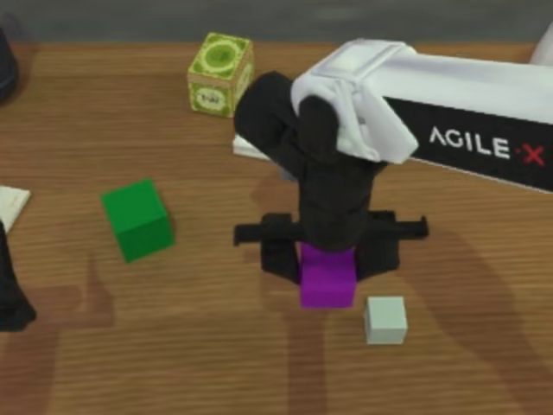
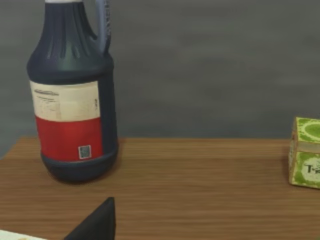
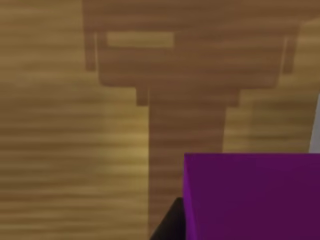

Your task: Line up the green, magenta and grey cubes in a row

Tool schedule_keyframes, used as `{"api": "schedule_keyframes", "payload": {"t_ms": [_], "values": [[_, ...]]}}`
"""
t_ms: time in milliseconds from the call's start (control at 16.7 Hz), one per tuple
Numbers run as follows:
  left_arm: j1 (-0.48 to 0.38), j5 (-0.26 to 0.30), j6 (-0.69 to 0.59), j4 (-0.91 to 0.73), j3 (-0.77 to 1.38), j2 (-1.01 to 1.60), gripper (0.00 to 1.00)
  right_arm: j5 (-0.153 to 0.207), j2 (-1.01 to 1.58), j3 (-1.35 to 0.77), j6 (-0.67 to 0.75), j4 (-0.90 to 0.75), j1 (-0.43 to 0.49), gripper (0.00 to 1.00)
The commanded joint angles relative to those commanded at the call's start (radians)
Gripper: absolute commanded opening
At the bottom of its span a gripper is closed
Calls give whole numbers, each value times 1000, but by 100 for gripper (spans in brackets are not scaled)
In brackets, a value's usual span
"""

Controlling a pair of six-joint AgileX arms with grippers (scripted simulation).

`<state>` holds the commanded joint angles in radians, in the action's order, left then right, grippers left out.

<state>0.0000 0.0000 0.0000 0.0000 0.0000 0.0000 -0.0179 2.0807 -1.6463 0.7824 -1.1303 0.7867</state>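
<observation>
my right arm reaches in from the right over the wooden surface (image 1: 78,380), its right claw (image 1: 327,259) pinched onto the magenta cube (image 1: 327,278) near the middle. the green cube (image 1: 136,219), largest, sits well left, twisted slightly off the surface's edges. the grey cube (image 1: 385,319), smallest, sits square just right of the magenta one. my left claw (image 1: 10,298) waits at the left edge; i cannot tell its gap.

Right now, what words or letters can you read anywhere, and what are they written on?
"AGILE X" in white letters on the right arm.
"T" begins a word on the patterned box, cut off by the picture's edge; its print in the top view is too blurred to read.
The bottle label's lines and small square code are too small to read.
</observation>
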Motion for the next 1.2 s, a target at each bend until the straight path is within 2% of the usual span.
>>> {"api": "schedule_keyframes", "payload": {"t_ms": [420,840,1140,1200], "values": [[0,0,0,0,0,0,100,0,-3,4,24,6,5,0],[0,0,0,0,0,0,100,-1,61,145,26,218,13,0],[0,0,0,0,0,0,100,-2,73,168,29,248,14,0],[0,0,0,0,0,0,100,-2,73,168,29,248,14,8]]}}
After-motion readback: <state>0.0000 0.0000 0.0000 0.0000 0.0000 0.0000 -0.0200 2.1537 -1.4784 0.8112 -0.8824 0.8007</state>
